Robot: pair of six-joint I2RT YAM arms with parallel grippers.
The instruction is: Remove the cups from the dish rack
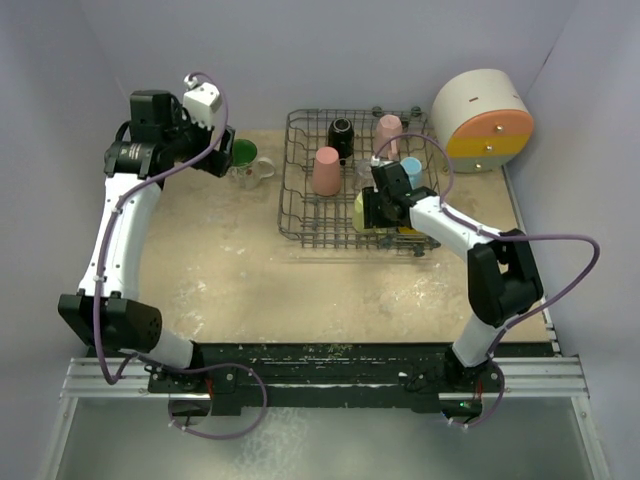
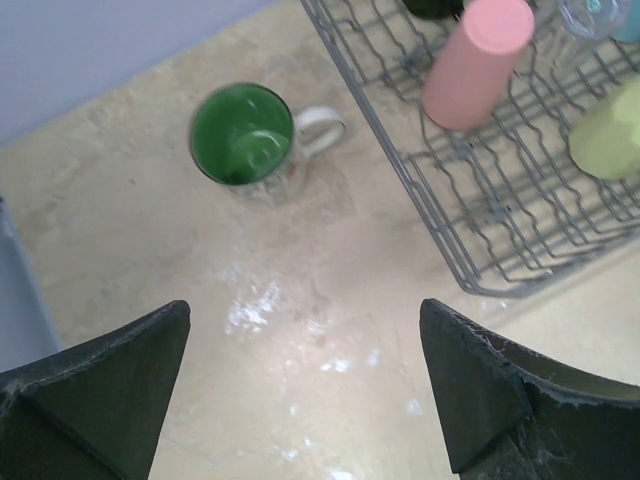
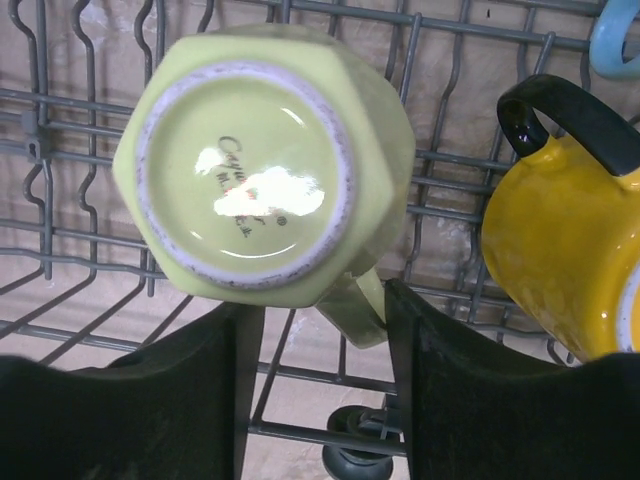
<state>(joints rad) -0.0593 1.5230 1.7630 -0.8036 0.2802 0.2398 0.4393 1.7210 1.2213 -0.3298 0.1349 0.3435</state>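
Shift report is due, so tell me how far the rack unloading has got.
Done: one green mug stands on the table, outside the rack. In hand: the right gripper, open, straddles the handle of the pale green cup; the left gripper is open and empty. Left: seven cups in the rack, that one plus tumbler, black mug, pink mug, blue cup, glass, yellow mug.

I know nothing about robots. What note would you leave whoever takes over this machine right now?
Left gripper: open, empty, over the table near the green-inside mug.
Right gripper: open, fingers straddling the upturned yellow-green mug's handle, in the dish rack.
Done: green-inside mug upright on the table, outside the rack.
Left to unload: yellow-green mug, yellow-orange mug, salmon tumbler, black mug, pink mug, light blue mug, clear glass.
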